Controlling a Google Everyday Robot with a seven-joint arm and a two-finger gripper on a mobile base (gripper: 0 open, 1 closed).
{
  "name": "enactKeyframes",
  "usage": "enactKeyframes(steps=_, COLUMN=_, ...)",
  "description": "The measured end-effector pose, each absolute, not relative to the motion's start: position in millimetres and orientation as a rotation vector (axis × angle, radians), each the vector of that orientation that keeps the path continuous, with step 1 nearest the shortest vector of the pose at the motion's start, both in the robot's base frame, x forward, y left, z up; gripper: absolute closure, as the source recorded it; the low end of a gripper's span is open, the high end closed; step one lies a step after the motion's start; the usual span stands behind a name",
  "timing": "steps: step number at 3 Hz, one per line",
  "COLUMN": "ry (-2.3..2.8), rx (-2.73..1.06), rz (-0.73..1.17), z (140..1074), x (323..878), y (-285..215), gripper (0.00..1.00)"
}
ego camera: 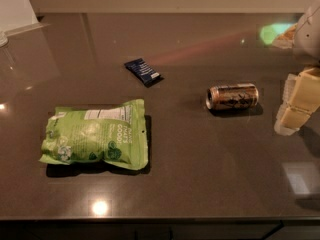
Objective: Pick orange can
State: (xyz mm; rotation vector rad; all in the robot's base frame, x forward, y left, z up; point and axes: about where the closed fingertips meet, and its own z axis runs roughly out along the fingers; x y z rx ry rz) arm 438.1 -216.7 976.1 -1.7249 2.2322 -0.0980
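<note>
Can [233,97] on its side, right of centre on the counter [200,179]; my gripper [295,104] is just right of it.
The can lies lengthwise left to right, and nothing touches it. My gripper sits at the right edge, near the can but apart from it; it is open. The wrapper [144,71] lies farther back, to the left. The bag [96,137] lies flat at near left, well apart from the can.

Dim, warm lighting from overhead. Round glare spots on the glossy dark surface [200,159] near its front and left edges; green reflection toward the far right corner. Dark shadows hugging the green bag [95,139] and orange can [233,96] on their near sides. Gripper [292,109] pale-lit at the right edge.
</note>
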Motion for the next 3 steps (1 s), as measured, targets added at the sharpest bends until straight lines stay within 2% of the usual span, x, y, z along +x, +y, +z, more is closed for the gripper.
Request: enactKeyframes(steps=3, ry=2.173, rx=-1.784, rz=-0.071, z=970.9, x=466.2, y=-208.6, gripper=0.00)
